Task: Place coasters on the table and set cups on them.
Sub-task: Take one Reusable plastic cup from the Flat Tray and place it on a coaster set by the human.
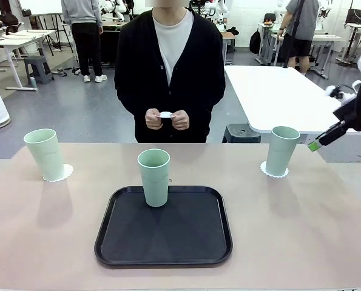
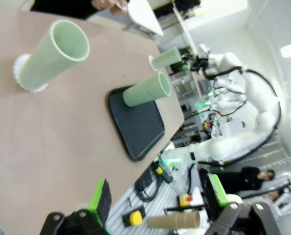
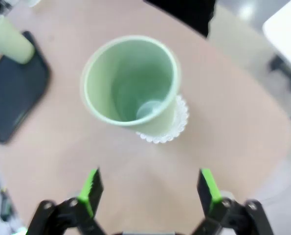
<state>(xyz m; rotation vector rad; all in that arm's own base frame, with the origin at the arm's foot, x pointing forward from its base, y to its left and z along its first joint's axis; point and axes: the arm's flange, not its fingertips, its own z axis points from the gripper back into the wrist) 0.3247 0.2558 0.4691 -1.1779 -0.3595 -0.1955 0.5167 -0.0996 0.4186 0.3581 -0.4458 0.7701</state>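
- Right gripper (image 3: 150,182): jaws wide apart, grasping nothing. It hangs near the right cup (image 1: 283,148), on the robot's side of it and clear of the rim.
- Left gripper (image 2: 157,196): jaws likewise spread and empty, well apart from all three cups.
- Person's hands (image 1: 167,119): both together at waist height at the far side, pinching the third coaster (image 1: 166,114), a small white disc.
- Right cup: upright on the right coaster (image 1: 273,171), whose scalloped edge shows all round the base.
- Left cup (image 1: 45,154): upright on the left coaster (image 1: 64,174), but off-centre; most of the disc shows on one side.
- Middle cup (image 1: 154,177): upright at the far edge of the black tray (image 1: 119,242), no coaster under it.
- Table (image 1: 301,230): bare in front of the person, between tray and far edge.
- Judgement: two of three settings are done; the last coaster and the middle cup remain.
- Risk: the cups are tall, tapered and light. A gripper sweeping toward the tray at cup height could clip the right cup and tip it or drag it off its disc.
- Risk: if an arm reaches for the middle cup while the person lays the disc, arm and hands would meet over the same patch of table.
- Risk: a thin paper disc slides easily; a cup set down at a slant could push it aside.
- Risk: the off-centre left cup may be judged misplaced.
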